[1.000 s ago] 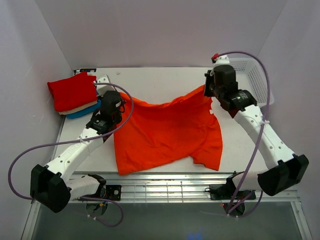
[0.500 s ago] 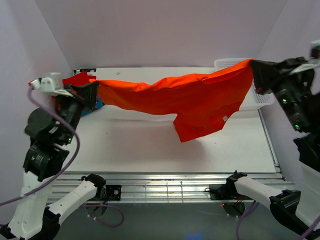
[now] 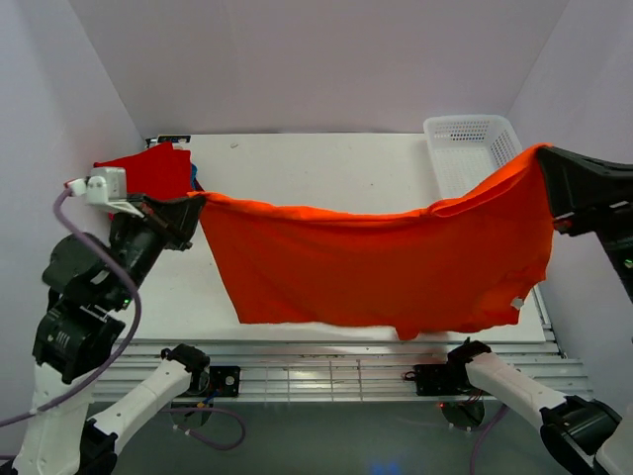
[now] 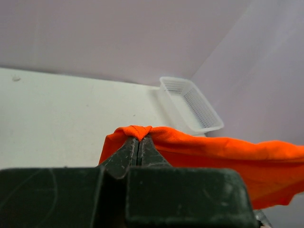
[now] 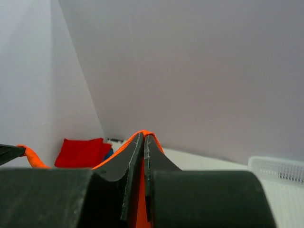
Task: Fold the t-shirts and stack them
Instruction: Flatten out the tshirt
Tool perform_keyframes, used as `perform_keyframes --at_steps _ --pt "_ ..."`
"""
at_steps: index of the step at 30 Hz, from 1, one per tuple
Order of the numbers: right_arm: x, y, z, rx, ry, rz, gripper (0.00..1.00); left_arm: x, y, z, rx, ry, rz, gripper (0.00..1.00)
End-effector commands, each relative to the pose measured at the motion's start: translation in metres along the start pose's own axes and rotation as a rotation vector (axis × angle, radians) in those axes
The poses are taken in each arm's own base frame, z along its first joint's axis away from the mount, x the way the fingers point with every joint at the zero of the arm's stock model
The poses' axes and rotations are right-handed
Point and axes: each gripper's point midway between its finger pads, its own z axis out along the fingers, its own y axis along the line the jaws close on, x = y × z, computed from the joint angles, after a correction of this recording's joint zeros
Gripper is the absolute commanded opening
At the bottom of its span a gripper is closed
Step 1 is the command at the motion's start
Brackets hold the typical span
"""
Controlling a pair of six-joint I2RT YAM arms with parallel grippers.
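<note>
Orange shirt [image 3: 376, 267] hangs spread above the table [image 3: 326, 168], one upper corner pinched in the left gripper [image 3: 194, 210], the other in the right gripper [image 3: 546, 170] (both clamped tight on cloth). Stretched wide, likely to flatten it for laying down. Folded red shirt [image 3: 148, 173] sits far left.

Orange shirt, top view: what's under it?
Bare table shows past its top and left edges. The orange shirt, held up by left gripper and right gripper, hides the table's middle and the basket's near end.
</note>
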Motion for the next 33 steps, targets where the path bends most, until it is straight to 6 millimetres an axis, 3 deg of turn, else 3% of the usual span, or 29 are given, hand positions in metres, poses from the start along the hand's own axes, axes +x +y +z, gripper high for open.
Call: perform_keyframes --at_steps 1,2,4,5,6,8,9,10,11,12,13,14,15,17,18,20,21,23,24,26,27,28,29,30,31,33 --pt "0.047 -0.018 0.039 0.065 0.105 -0.007 0.08 0.043 0.039 0.030 -0.179 0.104 -0.002 0.00" --pt "0.071 -0.030 0.050 0.112 0.156 -0.020 0.08 0.061 0.052 0.038 -0.222 0.135 0.011 0.00" --pt "0.098 -0.043 0.070 0.151 0.196 -0.055 0.08 0.076 0.070 0.057 -0.282 0.133 0.044 0.00" --pt "0.131 -0.056 0.080 0.197 0.262 -0.074 0.08 0.098 0.084 0.065 -0.321 0.173 0.063 0.00" --pt "0.151 -0.063 0.095 0.213 0.287 -0.088 0.08 0.104 0.088 0.075 -0.326 0.168 0.083 0.00" --pt "0.188 -0.078 0.110 0.254 0.345 -0.126 0.08 0.137 0.109 0.097 -0.383 0.229 0.118 0.00" --pt "0.228 -0.089 0.126 0.270 0.404 -0.144 0.08 0.152 0.117 0.108 -0.388 0.235 0.146 0.00" --pt "0.249 -0.094 0.133 0.270 0.432 -0.153 0.08 0.176 0.134 0.121 -0.436 0.279 0.172 0.00" --pt "0.269 -0.100 0.140 0.269 0.461 -0.163 0.08 0.185 0.140 0.132 -0.441 0.280 0.174 0.00" --pt "0.315 -0.112 0.147 0.279 0.547 -0.169 0.08 0.200 0.148 0.138 -0.457 0.309 0.183 0.00" --pt "0.327 -0.122 0.156 0.293 0.545 -0.172 0.08 0.210 0.155 0.146 -0.476 0.316 0.184 0.00" --pt "0.347 -0.130 0.161 0.301 0.575 -0.173 0.08 0.235 0.172 0.155 -0.518 0.361 0.209 0.00" --pt "0.384 -0.143 0.166 0.318 0.643 -0.175 0.08 0.238 0.178 0.167 -0.526 0.339 0.213 0.00" --pt "0.409 -0.161 0.176 0.333 0.667 -0.176 0.08 0.261 0.201 0.187 -0.576 0.352 0.265 0.00" --pt "0.440 -0.176 0.178 0.349 0.724 -0.183 0.08 0.266 0.209 0.193 -0.593 0.352 0.286 0.00" --pt "0.456 -0.185 0.193 0.340 0.737 -0.182 0.08 0.278 0.233 0.211 -0.627 0.345 0.324 0.00" --pt "0.483 -0.197 0.195 0.348 0.787 -0.190 0.08 0.280 0.240 0.216 -0.640 0.345 0.330 0.00" --pt "0.487 -0.205 0.213 0.357 0.774 -0.197 0.08 0.274 0.253 0.231 -0.660 0.314 0.331 0.00" --pt "0.506 -0.214 0.214 0.364 0.805 -0.200 0.08 0.287 0.264 0.236 -0.666 0.343 0.335 0.00" --pt "0.503 -0.220 0.232 0.367 0.777 -0.211 0.08 0.278 0.278 0.251 -0.684 0.324 0.327 0.00" --pt "0.517 -0.227 0.235 0.375 0.795 -0.213 0.08 0.289 0.289 0.255 -0.695 0.350 0.336 0.00" --pt "0.519 -0.230 0.239 0.378 0.790 -0.216 0.08 0.289 0.294 0.259 -0.697 0.352 0.335 0.00" --pt "0.512 -0.231 0.252 0.373 0.764 -0.220 0.08 0.280 0.300 0.268 -0.701 0.329 0.327 0.00" --pt "0.529 -0.238 0.251 0.382 0.794 -0.217 0.08 0.279 0.307 0.272 -0.709 0.327 0.327 0.00" --pt "0.530 -0.241 0.254 0.391 0.792 -0.220 0.08 0.288 0.315 0.275 -0.713 0.344 0.325 0.00" --pt "0.536 -0.245 0.264 0.392 0.772 -0.223 0.08 0.277 0.328 0.283 -0.733 0.315 0.311 0.00"
